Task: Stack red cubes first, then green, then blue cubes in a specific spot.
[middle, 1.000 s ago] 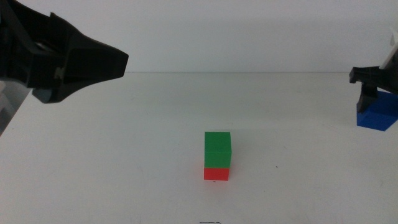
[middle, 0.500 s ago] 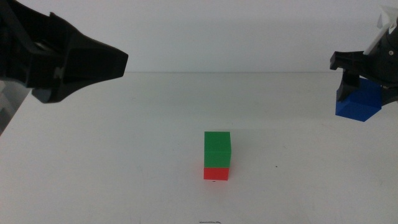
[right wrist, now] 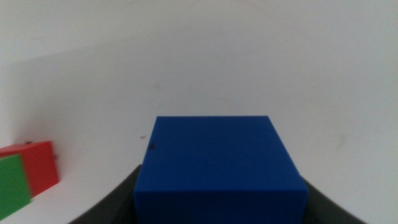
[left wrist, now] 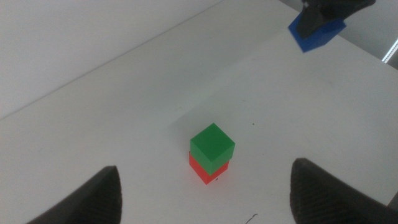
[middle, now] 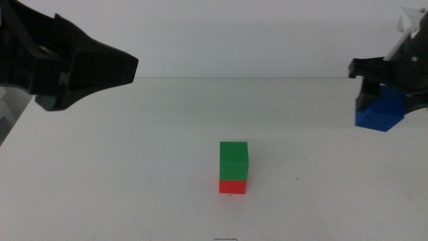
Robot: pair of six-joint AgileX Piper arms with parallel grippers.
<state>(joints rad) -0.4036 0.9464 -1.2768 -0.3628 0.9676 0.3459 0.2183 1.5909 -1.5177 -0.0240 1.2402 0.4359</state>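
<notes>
The green cube point(middle: 234, 159) sits squarely on the red cube point(middle: 233, 187) at the table's front middle, and both also show in the left wrist view as green cube point(left wrist: 212, 144) on red cube point(left wrist: 202, 172). My right gripper point(middle: 386, 86) is shut on the blue cube point(middle: 378, 112) and holds it in the air at the far right, well apart from the stack. The blue cube point(right wrist: 217, 163) shows at the lower middle of the right wrist view. At the upper left, my left gripper point(middle: 100, 67) hangs open with nothing in it, its jaws wide apart in the left wrist view.
White tabletop point(middle: 134, 174) lies around the stack, with a few tiny dark specks such as one speck point(middle: 298, 179) right of it. The table's far edge meets a pale wall point(middle: 254, 40).
My right gripper has carried the blue cube further up and to the left, toward the stack. The left arm and the stack have not moved.
</notes>
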